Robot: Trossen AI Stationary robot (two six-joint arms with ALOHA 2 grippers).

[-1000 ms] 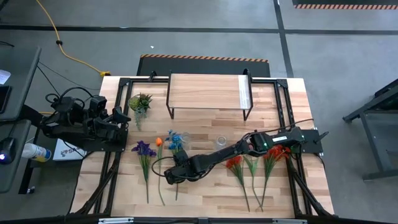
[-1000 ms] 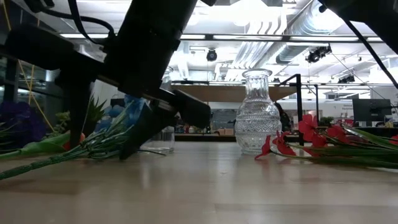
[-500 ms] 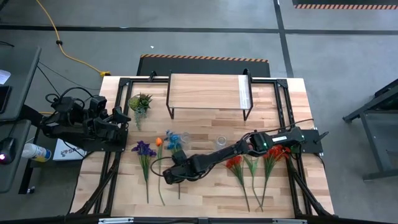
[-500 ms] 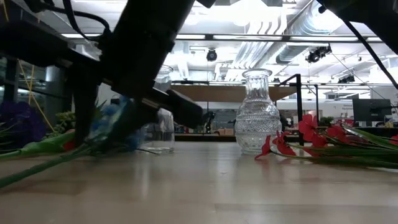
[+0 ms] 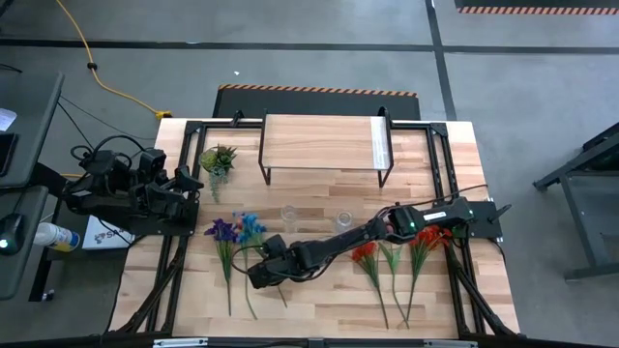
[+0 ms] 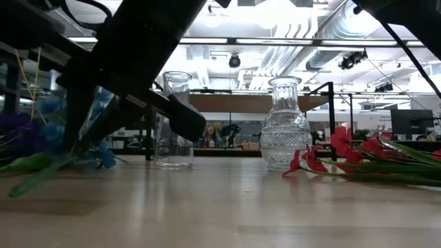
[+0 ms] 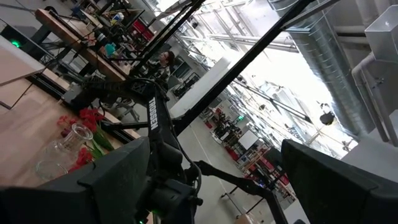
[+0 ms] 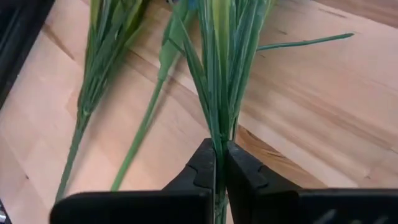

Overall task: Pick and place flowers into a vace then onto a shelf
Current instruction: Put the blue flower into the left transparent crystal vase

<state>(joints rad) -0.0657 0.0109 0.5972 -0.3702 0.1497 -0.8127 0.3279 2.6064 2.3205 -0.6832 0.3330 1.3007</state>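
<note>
Right gripper [image 8: 219, 163] pinched tight on the blue flower's [image 5: 250, 228] stem, low over the table's [image 5: 319, 309] front-left, beside the purple flower [image 5: 222, 230]. Left gripper [image 5: 186, 181] parked at table's left edge, apparently spread.

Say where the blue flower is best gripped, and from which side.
On the bare stem below its leaves, from above: the stem is thin, long and lies low over the table. The right gripper is already shut there on the blue flower.

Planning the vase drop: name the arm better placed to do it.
Right. Its right gripper is shut on the blue-bloomed green-stemmed flower, near the clear glass vases. The left gripper waits at the table's edge.
</note>
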